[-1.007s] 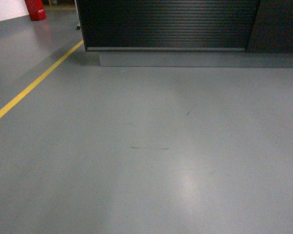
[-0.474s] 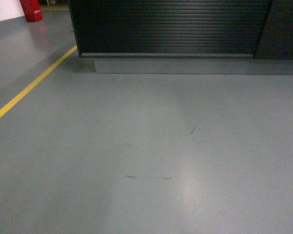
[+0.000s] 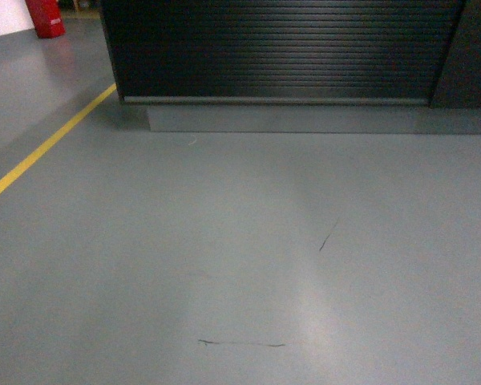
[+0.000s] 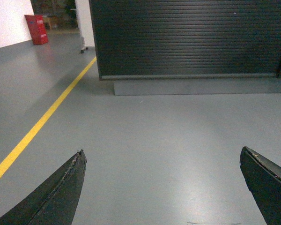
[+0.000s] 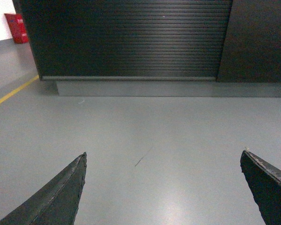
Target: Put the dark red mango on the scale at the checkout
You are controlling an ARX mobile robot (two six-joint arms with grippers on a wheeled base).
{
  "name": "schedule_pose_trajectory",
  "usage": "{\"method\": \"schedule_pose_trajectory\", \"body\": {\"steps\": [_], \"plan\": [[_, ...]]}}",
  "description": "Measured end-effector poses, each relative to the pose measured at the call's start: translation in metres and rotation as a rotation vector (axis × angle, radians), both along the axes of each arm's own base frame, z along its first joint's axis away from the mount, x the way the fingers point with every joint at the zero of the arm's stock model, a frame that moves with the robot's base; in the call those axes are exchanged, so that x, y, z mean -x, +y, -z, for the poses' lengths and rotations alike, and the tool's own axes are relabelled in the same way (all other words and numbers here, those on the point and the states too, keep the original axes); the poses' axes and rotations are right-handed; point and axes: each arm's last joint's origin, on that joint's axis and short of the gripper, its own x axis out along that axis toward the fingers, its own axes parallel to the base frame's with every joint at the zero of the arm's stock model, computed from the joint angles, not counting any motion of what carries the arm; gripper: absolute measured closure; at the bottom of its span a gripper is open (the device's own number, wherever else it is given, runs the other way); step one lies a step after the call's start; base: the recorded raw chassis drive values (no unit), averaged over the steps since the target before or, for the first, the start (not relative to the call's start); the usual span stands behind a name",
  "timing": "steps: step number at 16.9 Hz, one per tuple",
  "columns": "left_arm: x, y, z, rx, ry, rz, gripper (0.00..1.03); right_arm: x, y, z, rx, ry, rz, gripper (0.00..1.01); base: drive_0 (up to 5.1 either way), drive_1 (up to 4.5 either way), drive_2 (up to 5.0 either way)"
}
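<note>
The checkout (image 3: 272, 48) fills the top of the head view: a black ribbed front over a grey base, its top cut off by the frame. It also shows in the left wrist view as the checkout (image 4: 187, 37) and in the right wrist view as the checkout (image 5: 131, 37). The dark red mango and the scale are out of view. My left gripper (image 4: 161, 154) is open over bare floor, nothing between its fingers. My right gripper (image 5: 163, 155) is open too, empty. Neither gripper appears in the head view.
Grey floor (image 3: 224, 241) stretches between me and the counter, with dark scuff marks (image 3: 240, 344). A yellow line (image 3: 40, 148) runs along the left. A red object (image 3: 45, 16) stands at the far left. A darker panel (image 5: 260, 40) adjoins the counter's right end.
The counter has come nearer and lower in the head view, and the floor scuffs have slid toward the bottom. The view has shifted slightly so the counter's left end sits further left.
</note>
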Motion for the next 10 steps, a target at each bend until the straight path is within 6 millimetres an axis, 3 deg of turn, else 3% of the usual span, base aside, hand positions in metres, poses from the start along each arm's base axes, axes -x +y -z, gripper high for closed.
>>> {"method": "schedule_pose_trajectory", "body": {"steps": [10], "plan": [[0.0,0.0,0.0001,0.0,0.002,0.0,0.05,0.0,-0.0001,0.0001,0.0,0.001,0.002,0.03,0.0,4.34,-4.3]]}}
